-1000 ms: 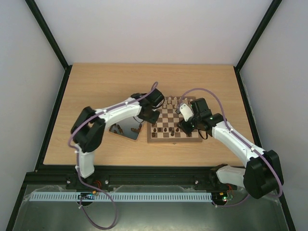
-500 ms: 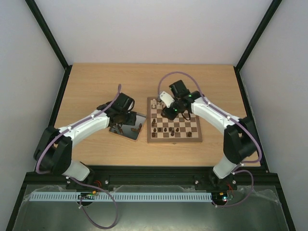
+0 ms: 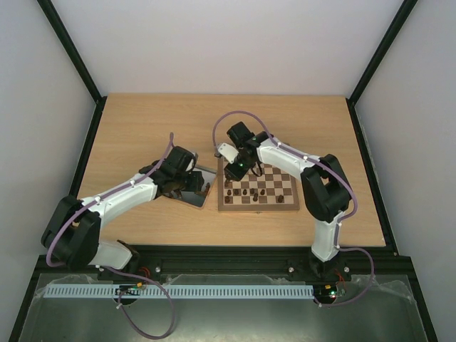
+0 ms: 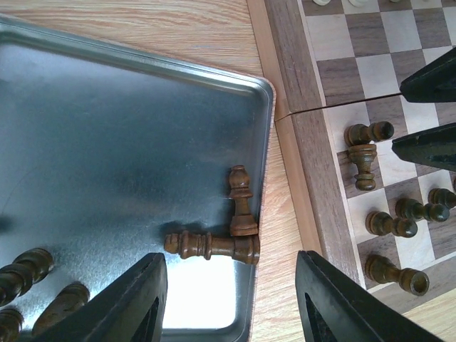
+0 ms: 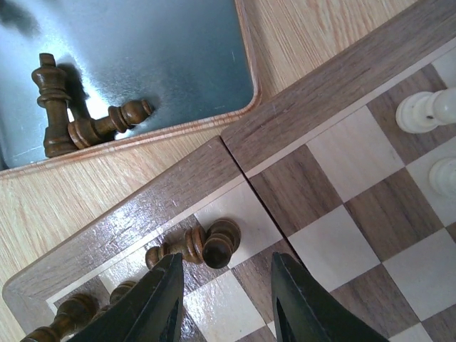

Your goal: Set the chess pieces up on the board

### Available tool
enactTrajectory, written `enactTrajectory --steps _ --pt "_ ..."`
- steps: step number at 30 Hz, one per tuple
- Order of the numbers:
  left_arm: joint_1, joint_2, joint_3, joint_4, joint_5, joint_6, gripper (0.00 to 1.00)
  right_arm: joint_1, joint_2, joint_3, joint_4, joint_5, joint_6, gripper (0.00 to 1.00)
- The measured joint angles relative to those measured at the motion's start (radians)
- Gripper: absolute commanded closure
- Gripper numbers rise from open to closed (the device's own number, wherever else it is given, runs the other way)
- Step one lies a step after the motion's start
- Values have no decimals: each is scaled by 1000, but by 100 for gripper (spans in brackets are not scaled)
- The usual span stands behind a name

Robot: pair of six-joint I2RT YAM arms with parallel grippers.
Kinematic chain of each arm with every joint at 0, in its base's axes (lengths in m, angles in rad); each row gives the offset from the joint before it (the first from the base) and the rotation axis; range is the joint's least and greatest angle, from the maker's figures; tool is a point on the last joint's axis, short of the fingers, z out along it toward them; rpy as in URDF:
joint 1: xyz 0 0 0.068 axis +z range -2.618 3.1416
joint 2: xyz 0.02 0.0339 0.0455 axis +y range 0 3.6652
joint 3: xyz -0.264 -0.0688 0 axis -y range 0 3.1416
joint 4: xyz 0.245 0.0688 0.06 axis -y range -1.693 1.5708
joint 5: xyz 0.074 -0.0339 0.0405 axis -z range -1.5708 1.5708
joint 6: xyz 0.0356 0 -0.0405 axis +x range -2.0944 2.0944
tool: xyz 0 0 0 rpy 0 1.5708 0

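Some dark pieces (image 4: 388,224) are placed on the board (image 4: 303,164), one apparently toppled; others are left in the tray (image 4: 107,142). Left gripper (image 4: 229,260) & right gripper (image 5: 226,260) are held part-open w/ nothing gripped.

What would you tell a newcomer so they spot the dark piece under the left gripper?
Find the metal tray left of the chessboard and follow its rim beside the board. There a longer dark piece lies base to base with a shorter one. The target is the longer piece: crowned top, pointing away from the board, while its round-headed neighbour lies along the rim.
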Motion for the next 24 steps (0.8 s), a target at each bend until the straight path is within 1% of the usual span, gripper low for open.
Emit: enactTrajectory --steps 14,17,21,24 --pt "-1 0 -19 33 18 -13 49 0 49 29 -23 1 38 73" --pt "-1 0 -23 47 19 -13 49 0 60 33 -24 -2 44 78" --pt "-6 0 -31 56 19 -13 50 0 65 35 -25 -5 51 89" --pt "-10 0 -42 73 23 -13 50 0 66 40 -28 -8 62 94"
